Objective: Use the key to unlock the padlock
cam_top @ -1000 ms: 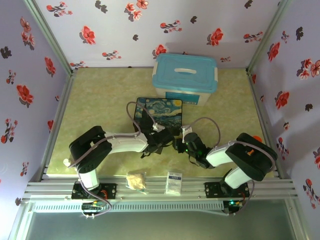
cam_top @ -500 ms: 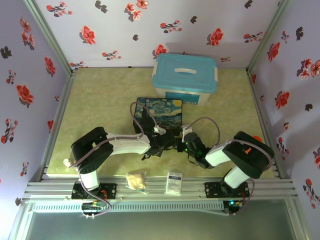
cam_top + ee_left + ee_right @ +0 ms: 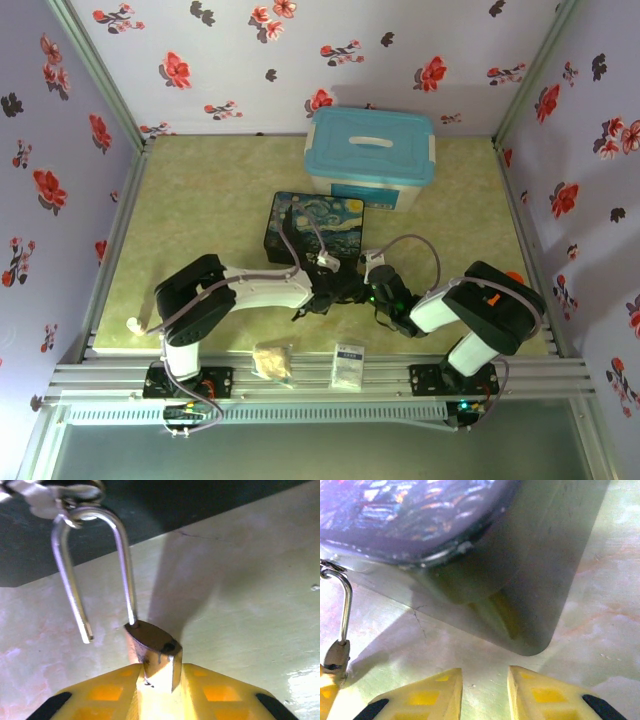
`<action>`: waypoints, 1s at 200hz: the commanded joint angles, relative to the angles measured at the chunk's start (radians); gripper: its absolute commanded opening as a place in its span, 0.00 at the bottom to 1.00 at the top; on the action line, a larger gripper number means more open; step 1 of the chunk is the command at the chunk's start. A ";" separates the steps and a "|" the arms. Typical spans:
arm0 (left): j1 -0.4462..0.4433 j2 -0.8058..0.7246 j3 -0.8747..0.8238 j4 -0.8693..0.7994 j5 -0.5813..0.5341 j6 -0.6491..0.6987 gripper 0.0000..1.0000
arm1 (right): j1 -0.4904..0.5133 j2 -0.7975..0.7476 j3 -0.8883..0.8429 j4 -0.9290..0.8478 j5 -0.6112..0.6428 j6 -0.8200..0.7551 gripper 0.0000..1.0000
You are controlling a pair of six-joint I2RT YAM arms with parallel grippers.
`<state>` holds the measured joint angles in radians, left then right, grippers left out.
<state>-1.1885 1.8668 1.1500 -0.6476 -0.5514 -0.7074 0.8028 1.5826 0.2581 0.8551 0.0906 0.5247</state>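
- Left claw (image 3: 159, 676) shut tight on the padlock (image 3: 155, 652), yellow fingers (image 3: 107, 692) on both sides of its brass body.
- Padlock just beside the dark box (image 3: 210, 500), above the pale green table (image 3: 240, 605); touching the table or not, hard to tell.
- Silver loop (image 3: 122, 555) standing open: one end free in the air, the bend hooked through a small ring (image 3: 82, 490) on the box.
- Right claw (image 3: 485, 680) just to the right of the padlock, low by a corner of the box, a narrow gap between its yellow tips and nothing seen in that gap.
- Blue tub (image 3: 370, 155) at the back, behind the box, apart from both claws.
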 commanded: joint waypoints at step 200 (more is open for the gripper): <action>0.324 -0.640 -0.454 0.525 0.525 -0.034 1.00 | 0.185 -0.231 0.092 -0.309 0.100 0.109 0.94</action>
<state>-0.9630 1.2831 0.7788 -0.2722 -0.1993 -0.7013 0.9741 1.3037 0.2859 0.5980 0.1387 0.6296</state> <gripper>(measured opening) 0.995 0.969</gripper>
